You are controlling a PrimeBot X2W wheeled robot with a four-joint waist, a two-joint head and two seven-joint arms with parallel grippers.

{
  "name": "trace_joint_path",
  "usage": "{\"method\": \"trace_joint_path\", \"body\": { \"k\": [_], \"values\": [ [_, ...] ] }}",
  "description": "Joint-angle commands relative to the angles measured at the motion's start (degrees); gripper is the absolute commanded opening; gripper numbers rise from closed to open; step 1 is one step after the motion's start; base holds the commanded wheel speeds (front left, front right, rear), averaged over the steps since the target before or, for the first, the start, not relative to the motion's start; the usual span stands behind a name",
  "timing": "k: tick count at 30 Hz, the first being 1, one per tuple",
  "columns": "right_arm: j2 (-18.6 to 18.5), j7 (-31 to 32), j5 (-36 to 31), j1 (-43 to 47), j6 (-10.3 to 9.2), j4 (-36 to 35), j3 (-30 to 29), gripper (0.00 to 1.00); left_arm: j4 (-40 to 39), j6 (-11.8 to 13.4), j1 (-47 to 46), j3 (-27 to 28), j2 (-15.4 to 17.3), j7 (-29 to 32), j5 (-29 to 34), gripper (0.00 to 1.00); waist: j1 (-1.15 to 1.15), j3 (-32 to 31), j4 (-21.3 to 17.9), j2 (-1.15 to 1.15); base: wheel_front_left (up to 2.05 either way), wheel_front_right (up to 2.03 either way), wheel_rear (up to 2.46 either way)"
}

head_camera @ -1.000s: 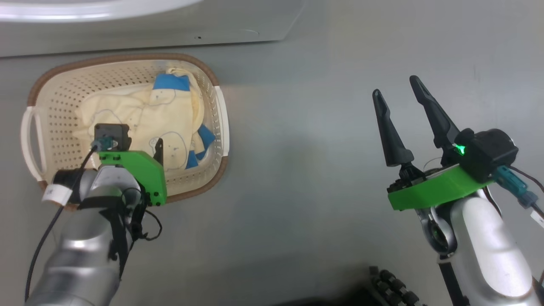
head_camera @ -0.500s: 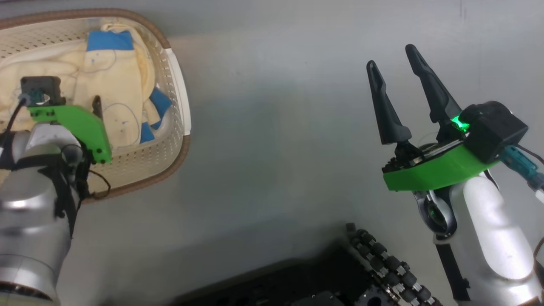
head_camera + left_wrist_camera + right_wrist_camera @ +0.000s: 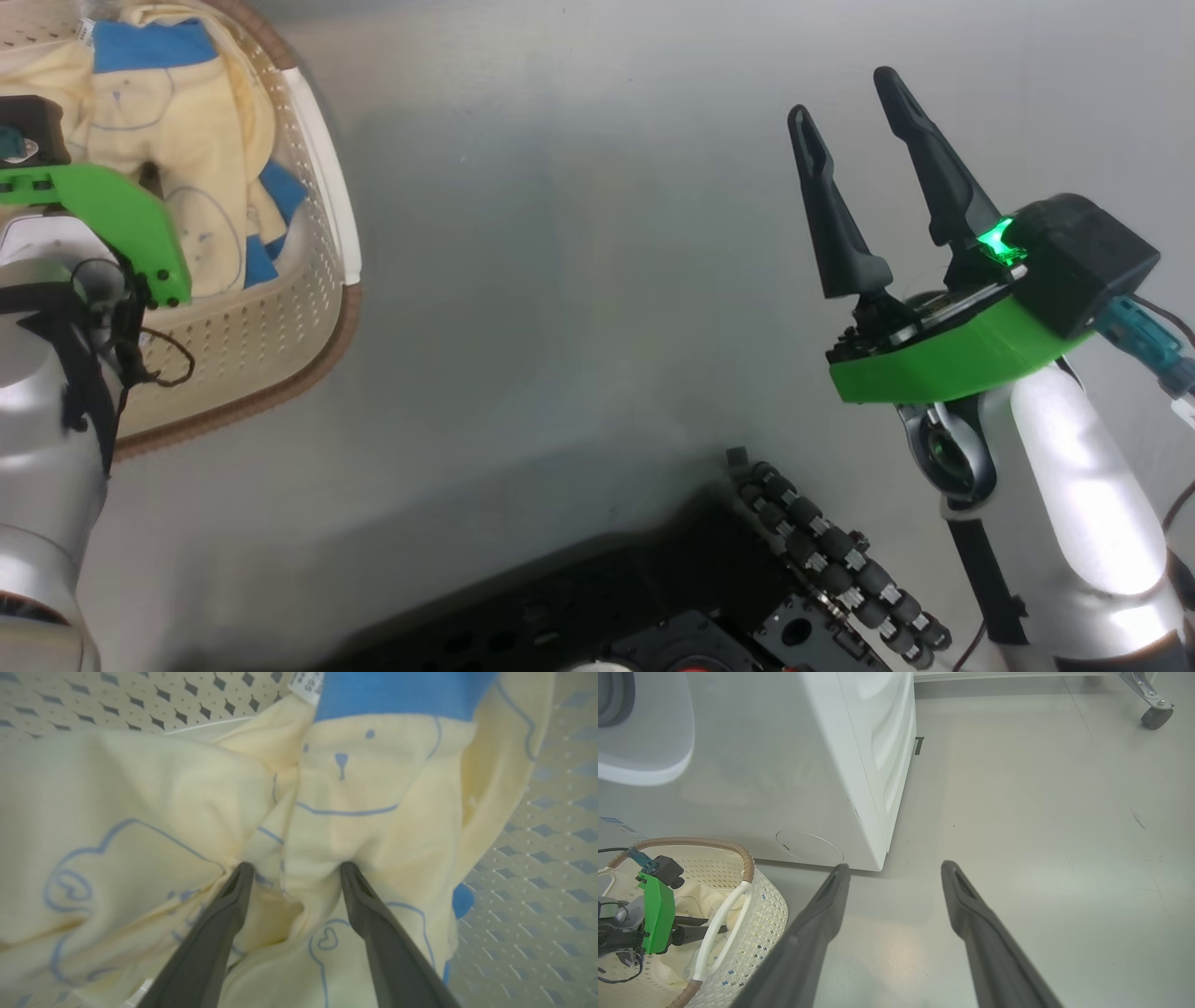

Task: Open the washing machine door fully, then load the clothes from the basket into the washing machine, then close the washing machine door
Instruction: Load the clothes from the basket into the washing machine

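**laundrybot_fan:** Two sets of jaws, and both are standing wide open for you right now. Your left gripper [image 3: 296, 867] is reaching down into the basket [image 3: 252, 327]. Its fingertips [image 3: 239, 886] are pressing into the clothes [image 3: 140, 788], and a ridge of the pale yellow fabric is bunching up between them. It isn't clamping anything, the jaws are just straddling that fold.

**spin_cycle:** Yep, seeing the same. What's showing of the clothes is lying inside the basket, with the bear outlines facing up. The blue trim is sitting at the far end with a little white tag [image 3: 307, 682] beside it. The basket itself is sitting on the floor [image 3: 579, 280], just beside the front of the washing machine [image 3: 808, 765] and near its corner.

**laundrybot_fan:** And your right gripper [image 3: 840, 93] is hanging over the floor with its fingers pointing forward. It's well apart from the basket, out past that corner of the machine, and it's carrying nothing.

**spin_cycle:** Also, your robot's dark base [image 3: 822, 569] is poking into the bottom of the head view, below that right arm.
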Motion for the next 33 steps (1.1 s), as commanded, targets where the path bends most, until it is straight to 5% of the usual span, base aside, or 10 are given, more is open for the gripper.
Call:
{"method": "trace_joint_path", "body": {
  "k": [1,3,4,7,15,33],
  "values": [
    [-0.49,-0.54,0.43,1.57,-0.16,-1.38,0.92,1.00,-0.20,0.04,1.25,0.45,2.01,0.58,-0.52,1.00,0.00,0.05,-0.07,0.00,0.00,0.00,0.00],
    [-0.49,-0.54,0.67,1.39,-0.16,-1.37,1.02,1.00,-0.11,0.04,1.06,0.07,2.10,1.21,-1.22,0.95,0.00,0.14,-0.22,0.00,0.00,0.00,0.00],
    [-0.49,-0.54,0.76,1.31,-0.16,-1.34,1.10,1.00,0.05,0.04,1.11,-0.12,2.04,1.57,-1.51,0.55,0.00,0.10,-0.30,0.00,0.00,0.00,0.00],
    [-0.49,-0.54,0.99,1.11,-0.16,-1.36,1.27,1.00,0.47,0.04,1.30,-0.64,2.12,2.21,-2.27,0.00,0.00,-0.04,-0.57,0.00,0.00,0.00,0.00],
    [-0.49,-0.54,0.87,1.27,-0.16,-0.99,0.62,1.00,2.05,0.62,2.41,-0.42,1.39,-0.60,-3.56,0.00,0.00,-1.73,-0.21,0.00,0.00,0.00,0.00],
    [-0.49,-0.54,-2.00,4.96,-0.16,-0.69,-5.24,1.00,1.97,5.96,6.03,-0.66,-2.88,-17.14,-3.56,0.00,0.00,-11.64,5.20,0.00,0.00,0.00,0.00]
  ]
}}
